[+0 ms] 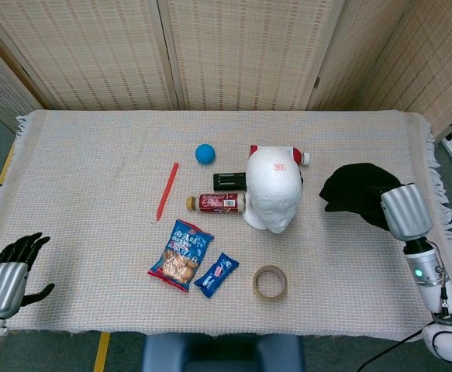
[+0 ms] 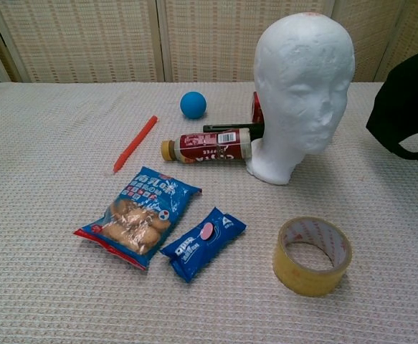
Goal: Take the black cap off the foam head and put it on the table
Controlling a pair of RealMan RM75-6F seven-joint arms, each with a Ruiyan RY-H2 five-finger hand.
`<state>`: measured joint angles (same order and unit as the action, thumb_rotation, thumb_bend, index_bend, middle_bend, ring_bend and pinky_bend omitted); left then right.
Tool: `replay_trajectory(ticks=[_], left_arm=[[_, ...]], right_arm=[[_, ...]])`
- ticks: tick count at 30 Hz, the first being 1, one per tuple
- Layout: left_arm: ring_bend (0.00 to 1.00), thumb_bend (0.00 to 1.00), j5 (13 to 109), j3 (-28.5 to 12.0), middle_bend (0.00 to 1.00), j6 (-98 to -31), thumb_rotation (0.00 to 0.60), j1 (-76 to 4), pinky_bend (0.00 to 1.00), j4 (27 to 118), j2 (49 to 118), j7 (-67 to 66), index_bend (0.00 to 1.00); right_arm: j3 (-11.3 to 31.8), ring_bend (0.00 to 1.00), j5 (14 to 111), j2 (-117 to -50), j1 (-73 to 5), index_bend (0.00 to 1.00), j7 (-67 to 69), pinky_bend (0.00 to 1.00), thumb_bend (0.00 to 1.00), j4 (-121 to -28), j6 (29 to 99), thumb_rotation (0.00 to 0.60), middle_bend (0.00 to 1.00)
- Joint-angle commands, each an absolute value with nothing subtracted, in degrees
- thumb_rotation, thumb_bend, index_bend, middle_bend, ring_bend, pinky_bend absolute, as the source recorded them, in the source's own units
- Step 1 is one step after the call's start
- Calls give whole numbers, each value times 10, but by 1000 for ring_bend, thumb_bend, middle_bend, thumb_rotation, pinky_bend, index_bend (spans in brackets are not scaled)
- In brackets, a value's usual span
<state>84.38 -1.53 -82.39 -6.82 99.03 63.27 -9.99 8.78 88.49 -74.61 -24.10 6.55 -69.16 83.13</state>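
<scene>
The white foam head [image 1: 273, 188] [image 2: 303, 79] stands bare in the middle of the table, facing the front edge. The black cap [image 1: 357, 194] [image 2: 409, 107] hangs to its right, well apart from it, over the cloth; I cannot tell whether it touches the table. My right hand [image 1: 392, 203] holds the cap; its fingers are hidden under the fabric and only the silver wrist shows. My left hand [image 1: 12, 271] hovers off the table's front left corner, fingers apart and holding nothing.
Left of the foam head lie a brown bottle [image 1: 216, 203], a black box [image 1: 229, 181], a blue ball [image 1: 205, 153] and a red stick [image 1: 167, 191]. In front are a snack bag [image 1: 181, 254], a blue packet [image 1: 216, 274] and a tape roll [image 1: 270, 282].
</scene>
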Motion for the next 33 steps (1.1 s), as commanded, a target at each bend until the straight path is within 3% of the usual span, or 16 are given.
replay_trajectory(ticks=[1, 5, 7, 9, 11, 12, 13, 15, 17, 19, 24, 26, 28, 31, 33], left_arm=[[127, 218, 841, -14, 141, -821, 600, -68, 203, 995, 630, -103, 177], [126, 216, 843, -12, 138, -826, 600, -64, 203, 998, 626, -104, 176], [126, 217, 842, -12, 138, -827, 600, -63, 203, 998, 625, -103, 176], [126, 217, 841, -11, 138, -827, 600, -62, 203, 996, 624, -102, 176], [125, 216, 839, -11, 137, -824, 600, -62, 200, 994, 624, -99, 175], [125, 217, 837, -10, 136, -822, 600, -62, 199, 993, 624, -97, 173], [124, 217, 836, -10, 134, -820, 600, -62, 199, 992, 624, -96, 171], [120, 217, 836, -9, 129, -817, 600, -63, 199, 990, 625, -96, 165], [114, 217, 835, -8, 119, -815, 600, -63, 199, 987, 626, -96, 159], [112, 217, 833, -8, 114, -814, 600, -63, 199, 985, 627, -93, 154], [112, 217, 831, -10, 110, -811, 600, -65, 199, 983, 627, -91, 144], [112, 217, 831, -12, 111, -812, 600, -66, 199, 983, 628, -90, 143], [112, 217, 832, -13, 111, -813, 600, -66, 198, 982, 630, -92, 144], [112, 218, 837, -14, 111, -816, 600, -67, 198, 980, 635, -93, 144], [112, 217, 839, -16, 111, -823, 600, -66, 198, 976, 640, -93, 143]], right_arm=[[77, 921, 882, -775, -244, 859, 73, 999, 408, -661, 810, 600, 789], [72, 752, 869, -799, -245, 646, 53, 1000, 367, -648, 787, 600, 720], [66, 623, 861, -798, -244, 447, 44, 969, 298, -660, 766, 600, 618], [60, 470, 854, -791, -242, 256, 33, 820, 201, -678, 749, 600, 510], [54, 300, 840, -777, -238, 101, 12, 585, 93, -706, 726, 579, 399], [51, 193, 831, -767, -236, 32, 1, 439, 35, -725, 714, 541, 317], [49, 121, 824, -758, -234, 4, -6, 354, 8, -741, 705, 503, 251], [46, 31, 812, -741, -230, 0, -18, 245, 0, -771, 692, 446, 145], [42, 1, 807, -724, -222, 0, -25, 179, 0, -800, 692, 403, 72], [36, 0, 809, -705, -213, 0, -30, 165, 0, -825, 697, 376, 36], [22, 5, 831, -667, -183, 0, -35, 173, 0, -866, 738, 372, 43], [21, 52, 840, -665, -163, 0, -48, 225, 0, -872, 779, 421, 97], [19, 172, 851, -668, -141, 60, -76, 344, 0, -867, 822, 578, 204], [10, 260, 855, -664, -115, 188, -85, 417, 0, -882, 850, 600, 283], [3, 266, 855, -657, -100, 215, -81, 418, 0, -896, 861, 600, 291]])
